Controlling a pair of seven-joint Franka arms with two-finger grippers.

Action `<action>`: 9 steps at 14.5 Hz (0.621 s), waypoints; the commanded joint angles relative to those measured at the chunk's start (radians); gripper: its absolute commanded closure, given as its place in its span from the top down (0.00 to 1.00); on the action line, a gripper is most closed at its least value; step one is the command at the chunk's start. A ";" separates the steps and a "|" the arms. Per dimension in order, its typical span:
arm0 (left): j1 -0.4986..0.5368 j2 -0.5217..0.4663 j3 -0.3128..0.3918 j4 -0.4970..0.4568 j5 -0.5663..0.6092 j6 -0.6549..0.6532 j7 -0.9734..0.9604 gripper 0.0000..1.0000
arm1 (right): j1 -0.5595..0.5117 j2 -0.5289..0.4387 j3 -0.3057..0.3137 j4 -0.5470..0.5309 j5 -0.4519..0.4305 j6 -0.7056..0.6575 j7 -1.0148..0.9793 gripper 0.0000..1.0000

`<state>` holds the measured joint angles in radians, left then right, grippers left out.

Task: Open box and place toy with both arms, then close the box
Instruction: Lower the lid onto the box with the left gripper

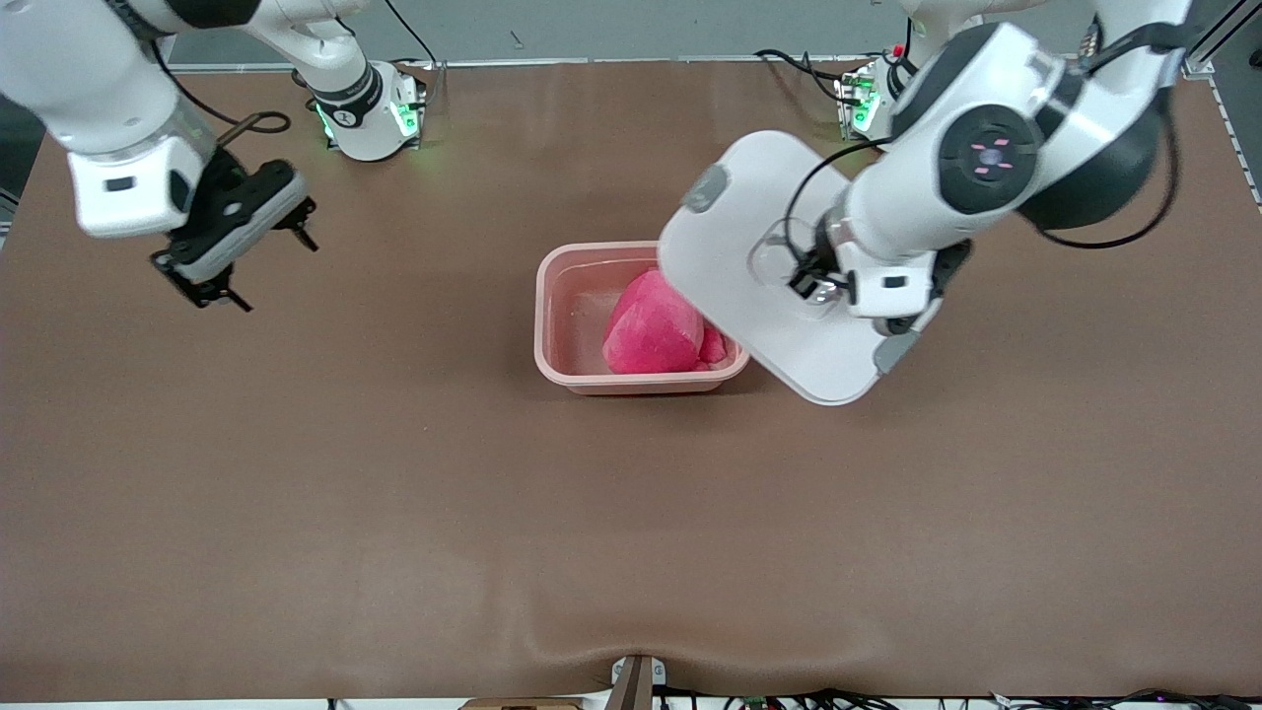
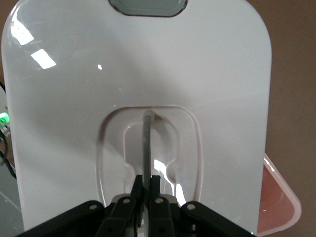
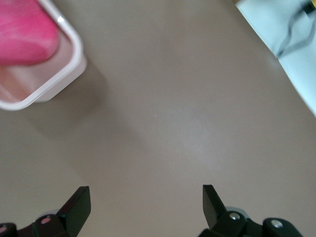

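- One pale pink box (image 1: 572, 325) sits open mid-desk, with one hot-pink toy (image 1: 656, 330) inside it, against the wall toward the left arm's end.
- One white lid (image 1: 749, 266) hangs tilted over that end of the box, with a grey clip (image 1: 706, 187) at each end, two in all.
- The left end effector (image 2: 146, 183) is clamped on the lid's clear handle (image 2: 146, 143), a grip plain only in the left wrist view.
- The right end effector (image 1: 237, 258) moves with fingers spread apart over bare brown desk (image 1: 394, 493) toward the right arm's end.
- Two bases glow green along the desk's edge.
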<state>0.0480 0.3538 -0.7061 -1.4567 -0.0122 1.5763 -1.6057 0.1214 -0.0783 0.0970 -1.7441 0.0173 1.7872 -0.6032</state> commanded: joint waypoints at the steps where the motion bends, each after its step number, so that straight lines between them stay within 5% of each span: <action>1: -0.069 0.048 0.004 0.012 0.047 0.082 -0.224 0.00 | -0.038 -0.001 -0.042 0.003 0.070 -0.002 0.260 1.00; 4: -0.158 0.100 0.005 0.012 0.116 0.195 -0.451 0.00 | -0.141 -0.001 -0.060 -0.006 0.046 -0.015 0.345 1.00; 9: -0.258 0.174 0.007 0.012 0.266 0.343 -0.825 0.00 | -0.147 0.061 -0.183 -0.005 0.021 -0.057 0.491 1.00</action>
<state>-0.1846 0.5080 -0.7031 -1.4580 0.1942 1.8855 -2.3174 -0.0258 -0.0408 -0.0823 -1.7544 0.0422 1.7422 -0.2194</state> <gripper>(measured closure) 0.930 0.000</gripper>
